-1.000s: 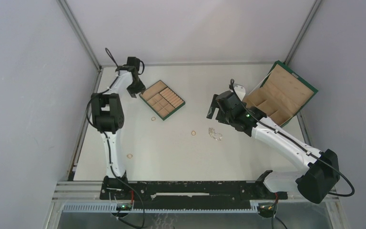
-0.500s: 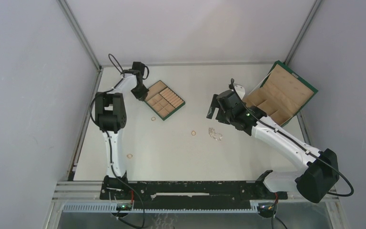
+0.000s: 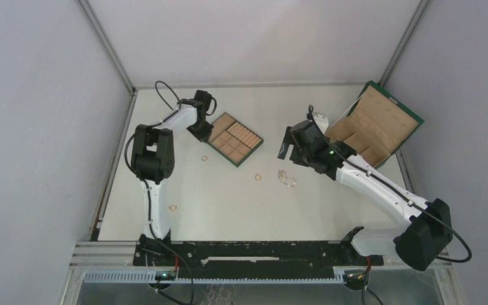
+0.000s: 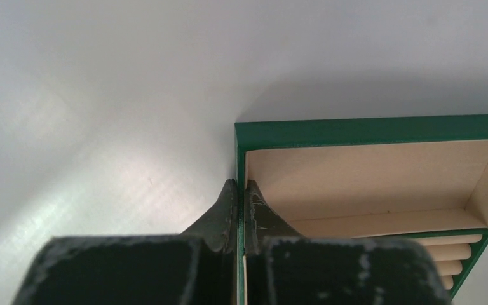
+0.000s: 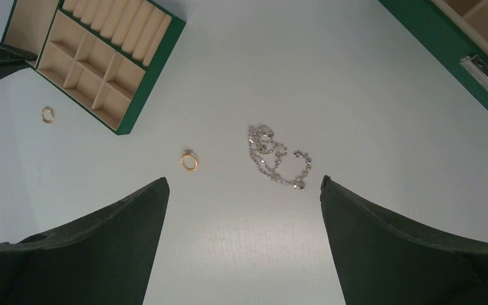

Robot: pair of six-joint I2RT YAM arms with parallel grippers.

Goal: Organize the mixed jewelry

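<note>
Three small gold rings (image 3: pixel 204 157) (image 3: pixel 258 176) (image 3: pixel 173 208) lie loose on the white table. A silvery chain tangle (image 3: pixel 286 178) lies just right of the middle ring. In the right wrist view the chain (image 5: pixel 276 157) and one ring (image 5: pixel 189 161) sit ahead of my open right gripper (image 5: pixel 244 181), which hovers above them with nothing in it; another ring (image 5: pixel 48 114) lies by the tray (image 5: pixel 95 57). My left gripper (image 4: pixel 240 184) is shut on the tray's green side wall (image 4: pixel 368 127), one finger inside and one outside. From above, the left gripper (image 3: pixel 204 131) is at the tray's left corner (image 3: pixel 249 154).
A large green box with tan lining (image 3: pixel 375 124) stands open at the back right, its edge and metal latch (image 5: pixel 480 67) showing in the right wrist view. Grey walls enclose the table on three sides. My right gripper (image 3: pixel 286 147) hangs over the table's middle.
My left gripper has shut on the tray's wall and carried the tray to the right, toward the table's middle. The right arm has hardly moved and stays open.
</note>
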